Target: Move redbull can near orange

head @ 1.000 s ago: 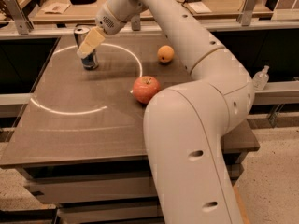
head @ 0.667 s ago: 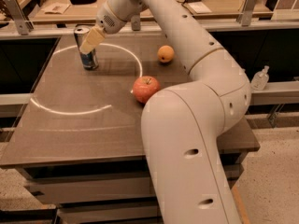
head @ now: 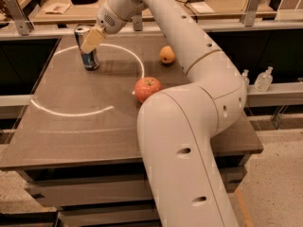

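The redbull can (head: pixel 88 56) stands upright at the table's far left; it is silver with a blue lower band. My gripper (head: pixel 92 40) is right at the can's upper part, overlapping it from the right, with the arm reaching in from the near right. The orange (head: pixel 166 55) lies on the table's far side, well to the right of the can. Part of the can's top is hidden behind the gripper.
A red apple (head: pixel 147 88) lies mid-table, close to my arm's big white link (head: pixel 184 164). The brown table (head: pixel 80 126) carries a curved white light streak. Two small bottles (head: pixel 263 79) stand on a ledge to the right. A cluttered bench runs behind.
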`<control>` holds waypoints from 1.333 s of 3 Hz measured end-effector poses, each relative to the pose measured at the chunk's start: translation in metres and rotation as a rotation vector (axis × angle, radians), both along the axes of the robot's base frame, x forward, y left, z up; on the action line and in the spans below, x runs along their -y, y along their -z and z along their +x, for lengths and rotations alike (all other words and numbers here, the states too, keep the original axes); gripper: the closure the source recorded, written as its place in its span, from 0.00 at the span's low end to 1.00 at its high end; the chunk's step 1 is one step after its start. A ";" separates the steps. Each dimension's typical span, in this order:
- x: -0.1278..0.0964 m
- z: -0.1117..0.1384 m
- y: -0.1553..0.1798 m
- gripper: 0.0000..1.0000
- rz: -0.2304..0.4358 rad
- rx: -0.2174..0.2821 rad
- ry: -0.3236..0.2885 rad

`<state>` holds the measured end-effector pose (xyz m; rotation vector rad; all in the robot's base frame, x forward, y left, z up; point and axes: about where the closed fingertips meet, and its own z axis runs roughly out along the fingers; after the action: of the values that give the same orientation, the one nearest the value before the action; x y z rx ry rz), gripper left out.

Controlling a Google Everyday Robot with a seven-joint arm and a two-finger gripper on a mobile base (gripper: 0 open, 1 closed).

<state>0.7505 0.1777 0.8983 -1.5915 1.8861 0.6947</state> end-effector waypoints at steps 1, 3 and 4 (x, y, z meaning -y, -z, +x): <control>0.015 0.003 0.000 1.00 -0.022 0.007 0.000; 0.078 0.016 -0.002 1.00 -0.096 0.039 0.060; 0.115 0.021 0.002 1.00 -0.134 0.040 0.102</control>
<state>0.7716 0.0628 0.8965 -1.5647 2.0055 0.4991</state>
